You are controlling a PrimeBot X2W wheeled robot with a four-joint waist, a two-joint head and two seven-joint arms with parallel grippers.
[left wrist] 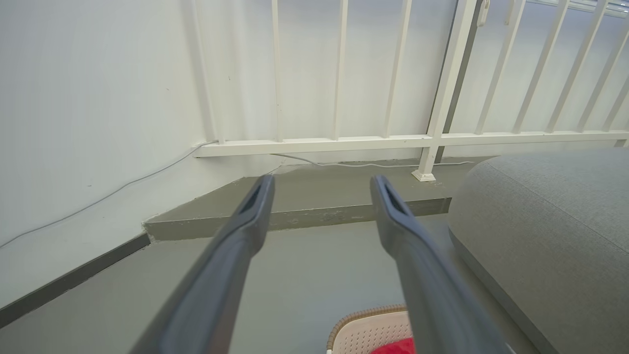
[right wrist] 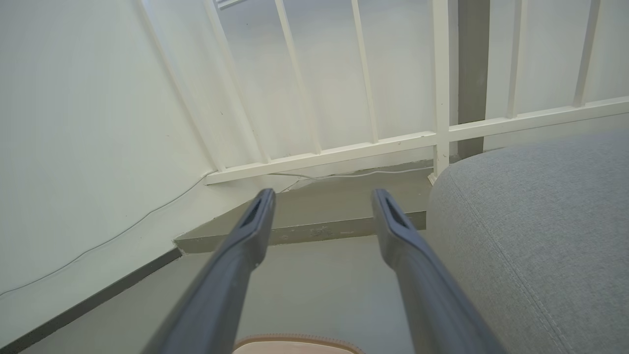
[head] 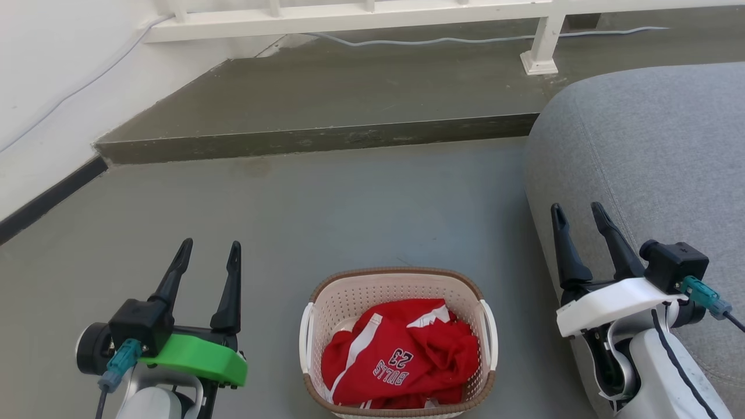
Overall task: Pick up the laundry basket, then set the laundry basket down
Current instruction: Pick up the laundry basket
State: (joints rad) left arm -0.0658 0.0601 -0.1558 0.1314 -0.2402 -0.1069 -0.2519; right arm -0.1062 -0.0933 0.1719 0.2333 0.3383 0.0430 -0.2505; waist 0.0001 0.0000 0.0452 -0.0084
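The laundry basket [head: 384,291] sits on the floor at the bottom centre of the head view, between the two grippers and touching neither. The left gripper [head: 210,247] is at the lower left, its two dark fingers spread apart with nothing between them, rising from a green wrist mount [head: 198,358]. The right gripper [head: 577,209] is at the lower right on a white mount [head: 605,302], its fingers also parted and empty, in front of a grey cushion [head: 652,145].

The basket is a small rounded rectangle of cream plastic with perforated walls, a brown woven-look rim, brown trim at the base and a white handle on each side. Inside lies a crumpled red jersey [head: 401,355] with white trim, lettered "BULLS 23".

In the left wrist view, the left gripper [left wrist: 322,182] frames bare floor, with a corner of the basket [left wrist: 373,329] at the bottom edge. In the right wrist view, the right gripper [right wrist: 323,194] is likewise apart, the basket rim [right wrist: 295,344] just below it.

The floor [head: 349,203] is smooth grey-green. Beyond it, across the upper frame, runs a low raised step [head: 326,99], with a white railing [head: 349,17] and a pale cable [head: 419,42] along its far side. A white wall [head: 46,87] with a dark skirting strip [head: 46,201] fills the upper left.
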